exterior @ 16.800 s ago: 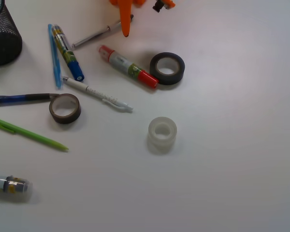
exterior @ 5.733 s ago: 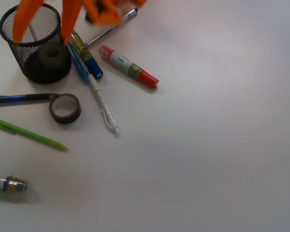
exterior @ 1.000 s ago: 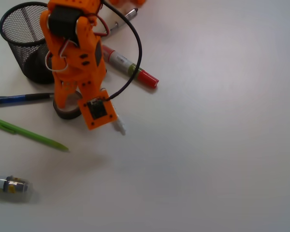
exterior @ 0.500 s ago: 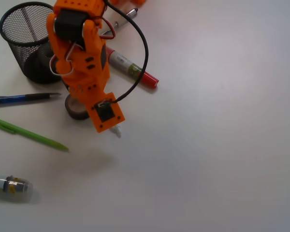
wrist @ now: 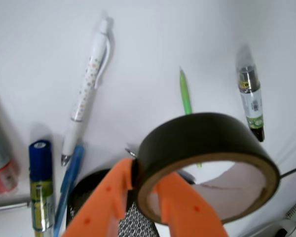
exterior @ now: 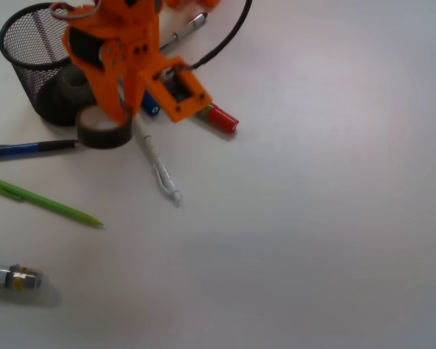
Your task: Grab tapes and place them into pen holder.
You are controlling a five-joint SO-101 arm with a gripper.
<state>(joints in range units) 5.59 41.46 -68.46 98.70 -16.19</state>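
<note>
Pincer (wrist: 140, 195) clamped on dark tape roll's (wrist: 207, 165) wall, thin edge grip; roll hangs beside mesh pen holder (exterior: 40, 62), could twist loose or clip rim

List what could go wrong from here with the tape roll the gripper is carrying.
1. The gripper pinches only one wall of the brown tape roll, so the roll may swing or slip out.
2. The roll hangs low beside the mesh pen holder; it may catch the rim and tip the holder.
3. Released early, it would land on the table among the pens.
</note>
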